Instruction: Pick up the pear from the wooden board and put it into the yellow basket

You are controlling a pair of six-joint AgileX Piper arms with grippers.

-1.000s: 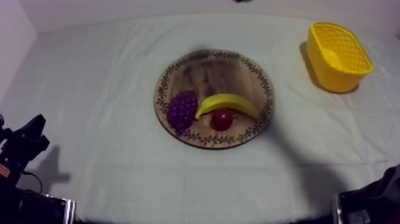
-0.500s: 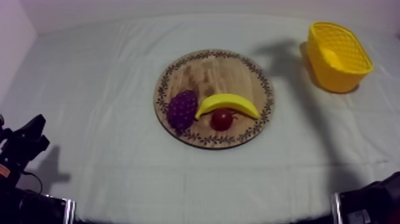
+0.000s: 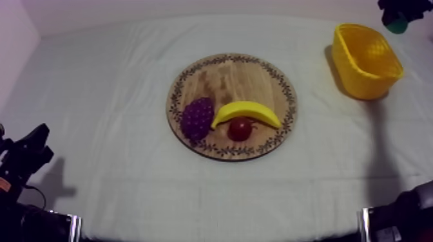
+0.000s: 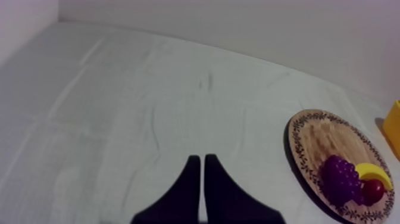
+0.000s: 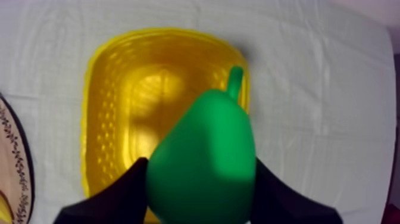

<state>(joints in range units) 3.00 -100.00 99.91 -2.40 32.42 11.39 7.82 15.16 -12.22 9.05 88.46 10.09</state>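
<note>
pear gripped over the yellow basket, far right of table

right gripper point(image 5: 201, 170) has its two black fingers point(image 5: 122, 193) clamped on the pear point(image 5: 205, 149), one on each side of its wide belly. the pear is smooth glossy green plastic, fat at the base and narrowing to a short curved stem. it hangs over the yellow basket point(image 5: 98, 113), clear of the rim and the floor. the basket is a rounded oblong tub with a lattice-textured wall and a thicker rim, standing at the far right of the table.

left gripper point(image 4: 199, 173) is at the near left over bare cloth point(image 3: 116, 77). its fingers are pressed together in a narrow wedge with nothing between them. the cloth is grey-white and faintly creased.

round wooden board point(image 3: 225, 74) lies mid table, with brown grain and a dark leafy ring round the rim. three things sit on its near half:
- bunch of grapes point(image 3: 196, 119), knobbly purple, on the left.
- banana point(image 3: 246, 111), smooth yellow arch, just right of the grapes.
- small red fruit point(image 3: 240, 129), round and shiny, tucked under the banana's arch on the near side.
</note>
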